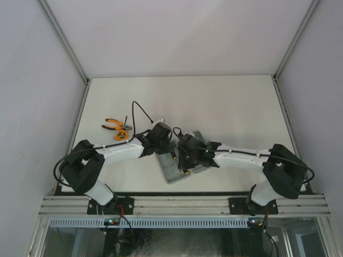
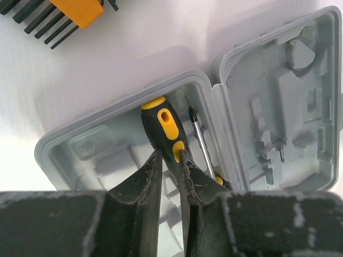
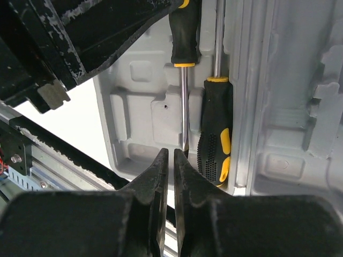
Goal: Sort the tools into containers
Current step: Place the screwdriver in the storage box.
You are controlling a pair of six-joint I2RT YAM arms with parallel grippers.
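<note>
The jaws of the left gripper (image 2: pixel 170 160) are nearly closed, just short of the black-and-yellow handle of the first screwdriver (image 2: pixel 163 126). The jaws of the right gripper (image 3: pixel 170 155) are drawn in to a thin slit with nothing between them. Both arms are leaning in over the grey case (image 2: pixel 80 134), which is lying open on the white table (image 1: pixel 225 107), near its front edge and about midway across. From the left wrist, the first screwdriver is lying inside the case's left half, with its yellow butt pointing to 11 o'clock and almost against the far wall. The second screwdriver (image 2: pixel 201 142) is lying just beside it at 3 o'clock, in the same half along the hinge side, its tip pointing up to 12 o'clock, so the two are lying head to tail. From the right wrist, the first screwdriver's shaft is running down to 6 o'clock and ending right at that gripper's fingertip; I cannot tell whether metal and finger are touching there. The case's other half (image 2: pixel 289 107) is lying open at 3 o'clock, showing bare moulded recesses. The orange-and-black hex-key set (image 2: pixel 75 10) is sitting on the table at 11 o'clock from the case, well outside it. From overhead, the orange-handled pliers (image 1: pixel 114 127) are resting on the table at 10 o'clock from the case, beyond the left arm.
</note>
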